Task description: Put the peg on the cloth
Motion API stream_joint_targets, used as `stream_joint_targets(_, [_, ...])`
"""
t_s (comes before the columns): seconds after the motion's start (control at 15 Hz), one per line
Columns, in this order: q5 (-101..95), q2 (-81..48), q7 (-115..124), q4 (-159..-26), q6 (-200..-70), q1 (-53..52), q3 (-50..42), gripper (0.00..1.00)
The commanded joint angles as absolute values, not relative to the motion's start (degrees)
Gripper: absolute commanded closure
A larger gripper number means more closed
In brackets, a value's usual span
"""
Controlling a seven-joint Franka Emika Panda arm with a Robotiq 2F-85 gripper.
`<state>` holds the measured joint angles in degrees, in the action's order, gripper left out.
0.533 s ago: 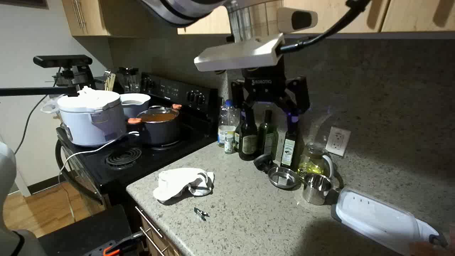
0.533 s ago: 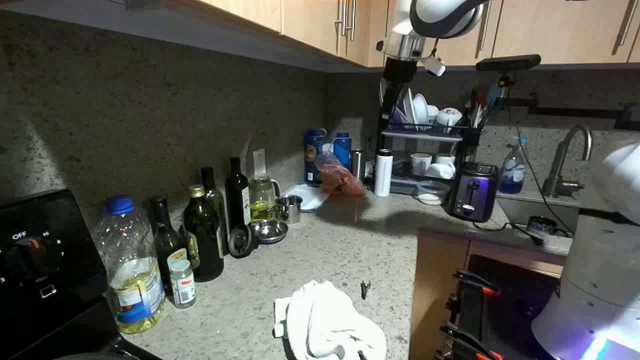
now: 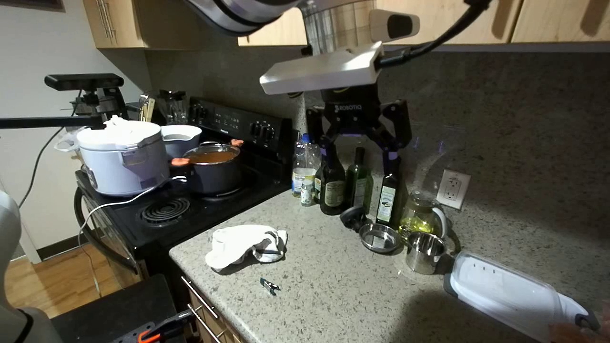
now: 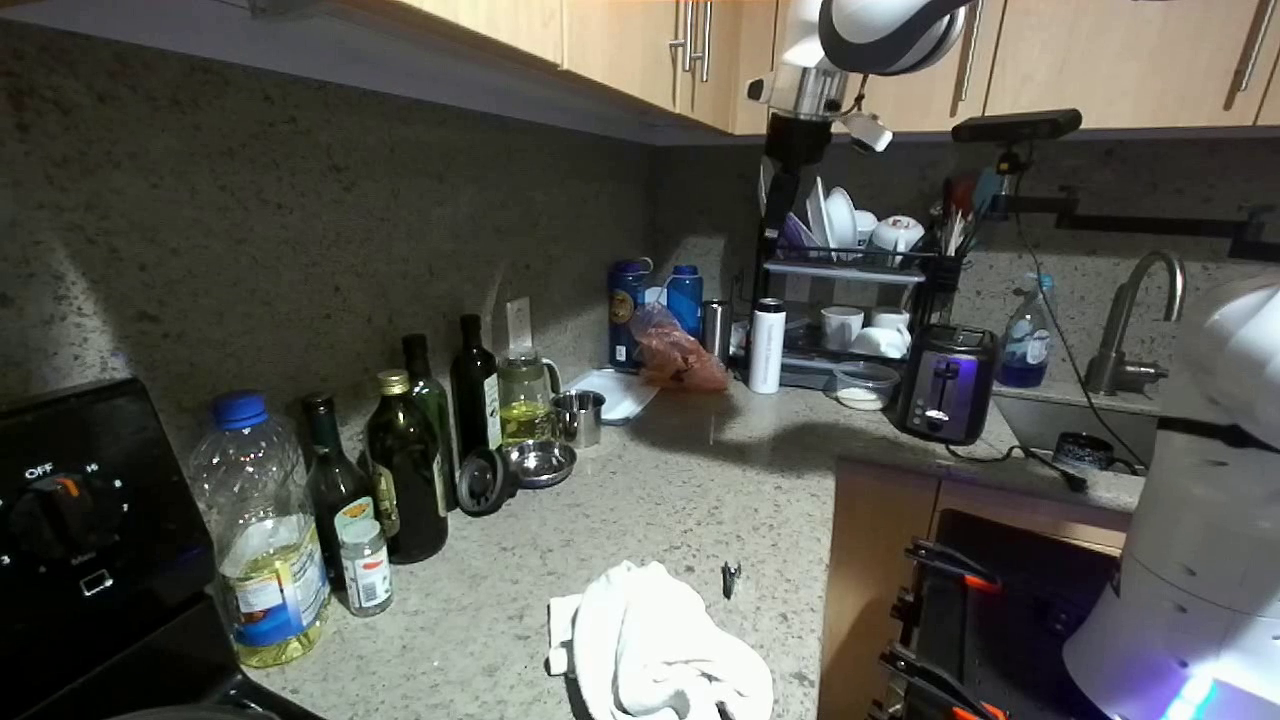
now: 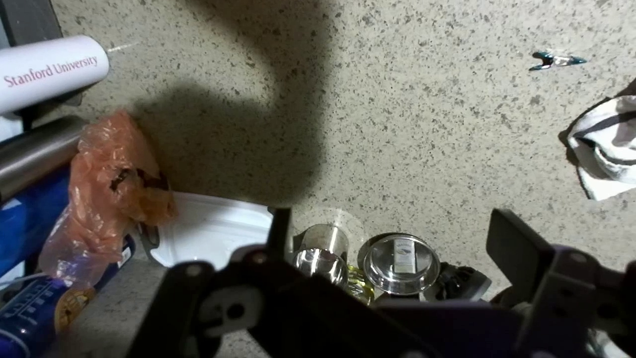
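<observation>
One peg (image 5: 559, 60): is lying on the worktop (image 5: 422, 129), well below the hand (image 5: 392, 233) and off to one side, outside the span between its fingers (image 5: 519, 246).
White cloth (image 5: 608, 144): is sitting in folds on that same side of the hand, also below it, near the peg but apart from it.
Peg onto cloth: is looking not yet begun, as far as these views are showing; grasping, lifting, carrying and releasing are all remaining.
Hand's grip: is holding nothing; the fingers are standing wide apart.
Hand's pose: is hanging high over the worktop, fingers pointing down, with part of the arm (image 4: 890, 35) showing above it.
Shallow dish (image 5: 403, 263) and steel cup (image 5: 323, 243): are showing between the fingers in the wrist view, lying well beneath; so the hand is probably needing a sideways shift toward the peg before going down.
</observation>
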<state>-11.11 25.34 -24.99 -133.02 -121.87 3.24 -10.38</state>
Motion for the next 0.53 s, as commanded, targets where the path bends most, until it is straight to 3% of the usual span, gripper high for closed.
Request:
stream_joint_targets(0.0, [-12.3,28.1,-29.9,-134.1,-120.4,1.8,-9.3,0.00])
stream_joint_targets(0.47, [-12.4,30.7,-42.7,-137.6,-121.1,-2.4,-8.9,0.00])
